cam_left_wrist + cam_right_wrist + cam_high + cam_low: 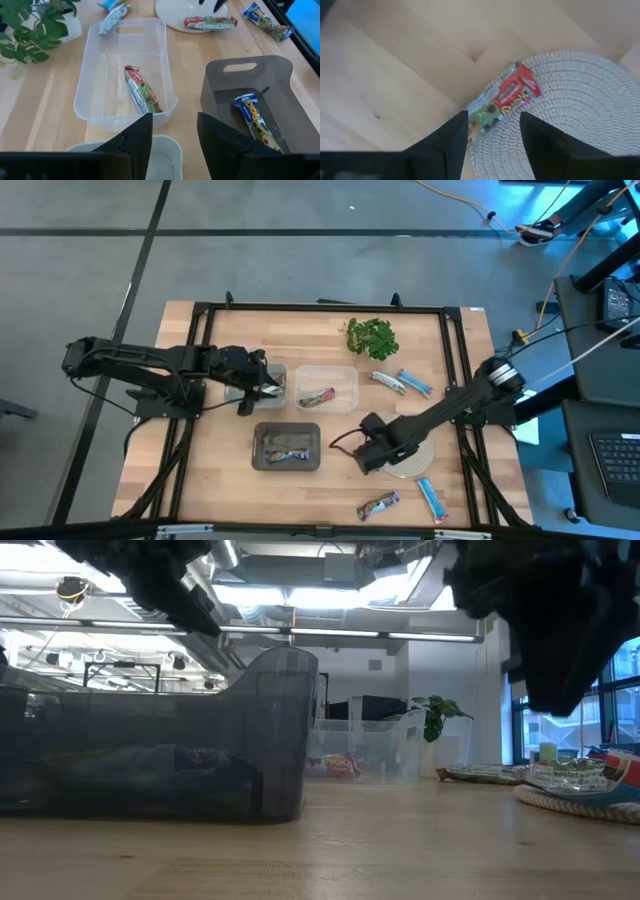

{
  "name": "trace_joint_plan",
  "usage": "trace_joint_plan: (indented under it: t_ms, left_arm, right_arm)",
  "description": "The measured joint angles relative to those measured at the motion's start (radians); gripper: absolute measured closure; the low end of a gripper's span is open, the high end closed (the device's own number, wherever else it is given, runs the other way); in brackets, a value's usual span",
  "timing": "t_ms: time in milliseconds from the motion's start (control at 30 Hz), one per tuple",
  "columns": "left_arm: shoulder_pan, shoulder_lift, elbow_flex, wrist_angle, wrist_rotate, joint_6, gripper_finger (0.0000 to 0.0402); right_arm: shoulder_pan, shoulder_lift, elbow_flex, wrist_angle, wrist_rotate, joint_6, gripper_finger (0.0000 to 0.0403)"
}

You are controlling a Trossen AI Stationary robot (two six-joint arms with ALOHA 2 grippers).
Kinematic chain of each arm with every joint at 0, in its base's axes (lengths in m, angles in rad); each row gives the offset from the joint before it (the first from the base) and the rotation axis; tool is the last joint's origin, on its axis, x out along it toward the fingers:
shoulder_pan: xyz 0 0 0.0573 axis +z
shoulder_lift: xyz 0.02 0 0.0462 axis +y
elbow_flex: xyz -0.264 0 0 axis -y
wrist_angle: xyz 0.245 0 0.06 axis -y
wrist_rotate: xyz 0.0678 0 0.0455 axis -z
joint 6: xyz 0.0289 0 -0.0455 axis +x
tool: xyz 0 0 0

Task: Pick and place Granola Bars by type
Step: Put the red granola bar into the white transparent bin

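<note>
Bare wood lies left of the dark bin — 3 bins crowd the table's centre.

Clear plastic bin at table centre holds one green-and-red bar. Dark grey bin at its 7 o'clock — one bar inside. Pale bin at 9 o'clock. Round woven mat at 4 o'clock, leafy green bunch at 1 o'clock.

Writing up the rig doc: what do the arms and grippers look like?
Two matte black jointed arms. The left gripper and the right gripper each have two flat, dark, blunt fingers. The right arm has a silver band near one joint, with black cables trailing from both arms. No markings visible.
</note>
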Motion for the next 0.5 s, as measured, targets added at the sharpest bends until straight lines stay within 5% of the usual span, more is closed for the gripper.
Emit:
trace_joint_plan:
  t_ms: [300,500]
  left_arm:
    - [0.000,0.000,0.000,0.012,0.000,0.011,0.0251]
    - [0.000,0.000,0.000,-0.010,0.000,0.004,0.0252]
  right_arm:
    - [0.001,0.084,0.010,-0.023,-0.027,0.107,0.0116]
    - [0.002,0.128,0.011,0.015,-0.028,0.134,0.0083]
